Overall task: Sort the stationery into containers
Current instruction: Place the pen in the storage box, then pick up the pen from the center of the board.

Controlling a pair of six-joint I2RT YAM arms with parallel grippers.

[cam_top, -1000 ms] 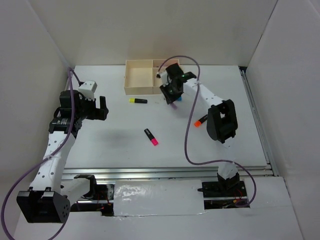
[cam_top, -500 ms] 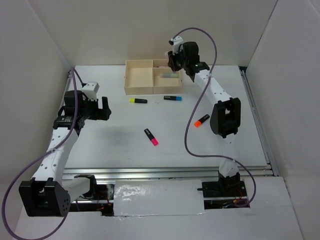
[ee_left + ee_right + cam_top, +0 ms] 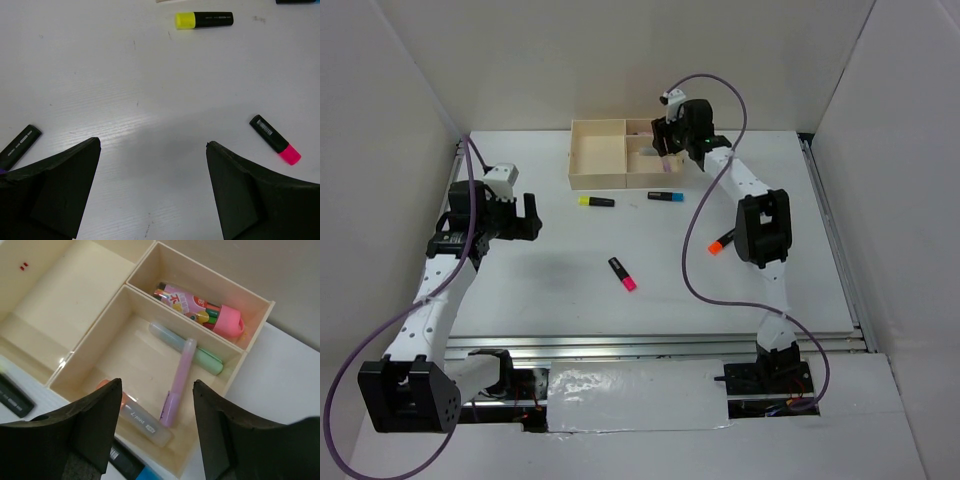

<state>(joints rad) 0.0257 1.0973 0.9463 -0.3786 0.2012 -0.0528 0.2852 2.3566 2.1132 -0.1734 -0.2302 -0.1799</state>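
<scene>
The beige tray point(image 3: 572, 160) stands at the back of the table. My right gripper point(image 3: 669, 140) hangs open and empty over its right compartments. In the right wrist view the gripper point(image 3: 157, 385) is above a compartment of the tray point(image 3: 131, 284) that holds a purple highlighter point(image 3: 179, 382), a mint one point(image 3: 200, 356) and an orange-ended one point(image 3: 137, 417). On the table lie yellow point(image 3: 596, 201), blue point(image 3: 666, 196), pink point(image 3: 622, 273) and orange point(image 3: 722, 241) highlighters. My left gripper point(image 3: 521, 216) is open and empty above the table; its wrist view point(image 3: 152, 145) shows the yellow point(image 3: 204, 20) and pink point(image 3: 275, 139) ones.
A pink pack of pens point(image 3: 197, 307) fills the tray's far small compartment. The large compartment point(image 3: 65, 300) holds nothing. A black marker point(image 3: 19, 146) lies by my left finger. White walls close in the table on three sides. Purple cables hang from both arms.
My right gripper has risen from beside the blue highlighter and moved back over the tray. A purple highlighter now lies in the compartment. The left arm shifted slightly.
</scene>
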